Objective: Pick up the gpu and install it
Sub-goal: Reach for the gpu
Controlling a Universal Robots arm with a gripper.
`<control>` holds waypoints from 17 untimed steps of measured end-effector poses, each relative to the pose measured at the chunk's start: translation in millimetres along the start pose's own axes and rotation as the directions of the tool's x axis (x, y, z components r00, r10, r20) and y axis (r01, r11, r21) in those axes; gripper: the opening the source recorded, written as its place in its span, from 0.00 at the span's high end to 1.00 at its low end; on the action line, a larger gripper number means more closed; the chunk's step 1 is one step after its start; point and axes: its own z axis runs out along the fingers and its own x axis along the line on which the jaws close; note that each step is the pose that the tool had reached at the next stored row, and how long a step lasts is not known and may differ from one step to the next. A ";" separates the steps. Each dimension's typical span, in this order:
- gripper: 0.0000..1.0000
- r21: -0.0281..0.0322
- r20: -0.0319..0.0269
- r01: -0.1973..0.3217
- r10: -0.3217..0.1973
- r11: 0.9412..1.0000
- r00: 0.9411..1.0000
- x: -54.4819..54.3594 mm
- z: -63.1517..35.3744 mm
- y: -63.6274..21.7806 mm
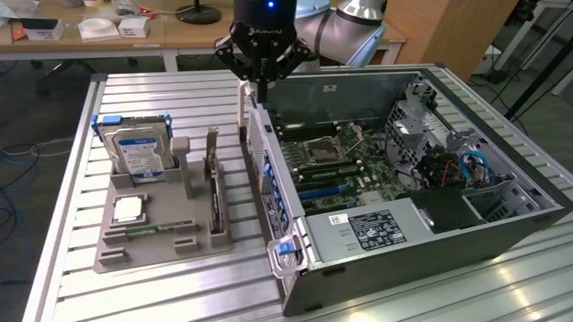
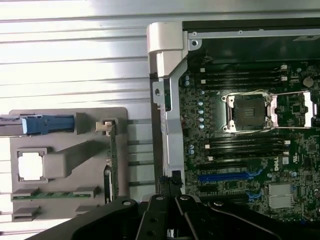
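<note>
The gpu (image 1: 213,184) stands on its long edge in a slot of the grey tray (image 1: 134,258), on the tray side closest to the computer case (image 1: 403,275), with its silver end bracket uppermost at the far end. The tray sits on the slatted metal desk (image 1: 161,295) toward the exterior view's left. It also carries a hard drive (image 1: 139,151) standing upright at its far end, a processor chip (image 1: 130,209) lying flat, and a memory stick (image 1: 157,230) in a low slot.

The claw (image 1: 255,84) hangs above the far end of the case's perforated wall, the wall that faces the tray. Its fingers are narrow, the tips drawn close together, and I see nothing gripped between them. The gpu is apart from the claw, lower down and off to the exterior view's left of it (nearer that camera too), with no contact between the two.

The case lies open on its side, taking up the desk's half on the exterior view's right, with the motherboard (image 1: 349,161) exposed and the power supply (image 1: 367,228) at the near end.

In the wrist view the claw (image 2: 170,231) is over the case's silver wall (image 2: 167,125). The gpu (image 2: 114,165) shows as a thin green edge in the tray (image 2: 65,160), just beside that wall.
</note>
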 end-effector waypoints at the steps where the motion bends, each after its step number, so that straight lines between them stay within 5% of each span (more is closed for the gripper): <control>1: 0.89 0.000 0.000 0.000 0.000 1.000 1.000 2.4 0.0 -0.2; 17: 0.89 0.000 0.000 0.000 0.000 1.000 1.000 42.2 -0.5 -3.1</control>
